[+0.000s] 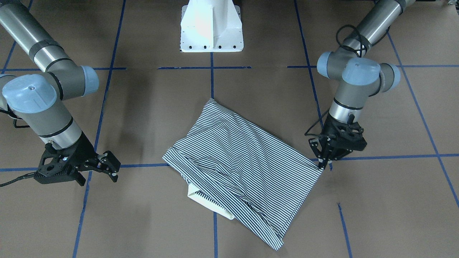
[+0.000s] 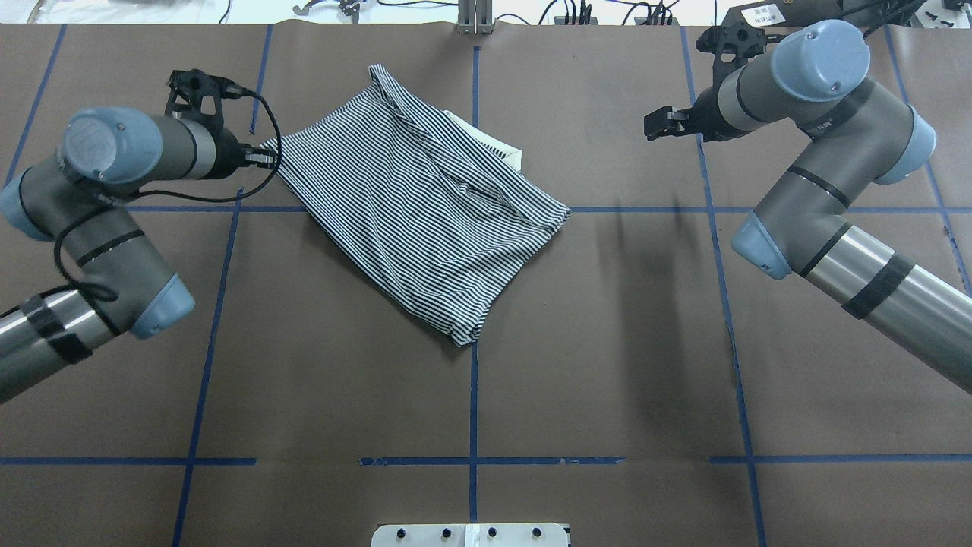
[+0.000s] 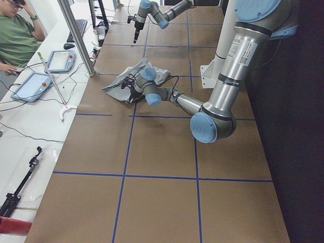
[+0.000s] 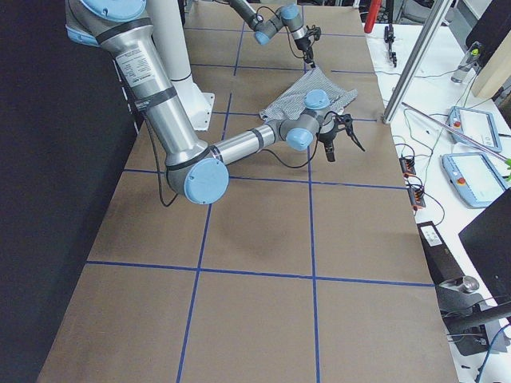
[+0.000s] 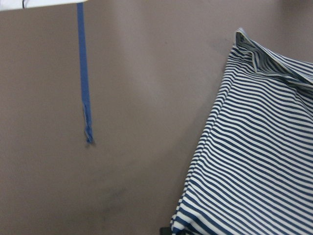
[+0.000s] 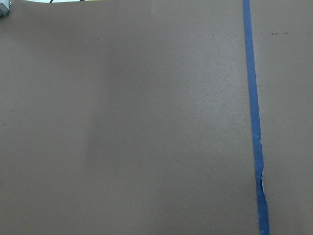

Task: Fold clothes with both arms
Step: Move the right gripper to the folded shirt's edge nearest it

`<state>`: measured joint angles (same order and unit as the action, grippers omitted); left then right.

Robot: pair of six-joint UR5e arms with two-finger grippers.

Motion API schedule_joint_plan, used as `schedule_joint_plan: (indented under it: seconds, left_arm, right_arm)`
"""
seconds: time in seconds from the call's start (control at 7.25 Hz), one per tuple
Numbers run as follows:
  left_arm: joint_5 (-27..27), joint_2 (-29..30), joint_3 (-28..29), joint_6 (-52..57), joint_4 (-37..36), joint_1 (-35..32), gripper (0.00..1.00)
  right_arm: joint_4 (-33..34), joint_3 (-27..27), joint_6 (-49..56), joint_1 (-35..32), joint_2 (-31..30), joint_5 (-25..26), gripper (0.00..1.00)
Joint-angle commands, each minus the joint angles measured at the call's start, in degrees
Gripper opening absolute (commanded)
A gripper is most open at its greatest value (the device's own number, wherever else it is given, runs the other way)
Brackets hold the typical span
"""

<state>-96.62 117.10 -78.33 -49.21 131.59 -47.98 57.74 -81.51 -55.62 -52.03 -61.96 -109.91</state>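
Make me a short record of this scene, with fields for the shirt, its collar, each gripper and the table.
shirt: navy-and-white striped, partly folded, wrinkled, lying skewed to the tape grid
collar: cream, peeking out from under one edge
left gripper: pointing down at a shirt corner; whether it grips is unclear
right gripper: open, apart from the shirt, over bare table
table: brown surface
tape: blue lines forming a grid

There's the striped polo shirt (image 1: pixel 236 157), folded over and rumpled on the surface (image 1: pixel 251 89), cream collar (image 1: pixel 209 203) peeking out beneath. The left gripper (image 1: pixel 324 164) seems pinched on its corner, while the right gripper (image 1: pixel 104 171) hangs agape, well apart.
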Motion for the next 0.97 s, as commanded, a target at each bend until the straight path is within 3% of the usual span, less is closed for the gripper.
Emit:
schedule_joint_plan:
  seconds: [0.0, 0.14, 0.28, 0.41, 0.55, 0.69, 0.83]
  left_arm:
    - [0.3, 11.7, 17.6, 4.8, 3.8, -5.4, 0.0]
    - [1.9, 12.9, 24.4, 10.0, 8.5, -7.5, 0.0]
    - [2.1, 12.3, 25.0, 10.6, 10.0, -8.0, 0.0]
    - [1.9, 9.7, 24.0, 11.2, 12.5, -7.7, 0.99]
    - [0.7, 7.2, 19.3, 11.9, 15.3, -7.7, 1.0]
    - [-5.1, 6.9, 18.0, 12.1, 15.4, -7.7, 1.0]
    - [-6.6, 6.8, 17.5, 12.0, 15.7, -7.8, 1.0]
  right_arm:
    - [0.0, -0.1, -0.6, 0.1, 0.2, 0.0, 1.0]
    - [0.0, -0.1, -0.7, 0.2, 0.4, 0.0, 1.0]
    - [0.1, 0.0, -2.0, 1.0, 1.0, 0.6, 1.0]
    - [0.1, 0.4, -4.5, 2.6, 2.0, 0.9, 1.0]
    - [0.7, 0.6, -7.9, 4.5, 4.7, 3.4, 1.0]
    - [0.6, 2.0, -13.2, 7.3, 7.5, 6.7, 0.97]
    - [0.6, 6.1, -21.8, 10.0, 13.1, 12.0, 0.9]
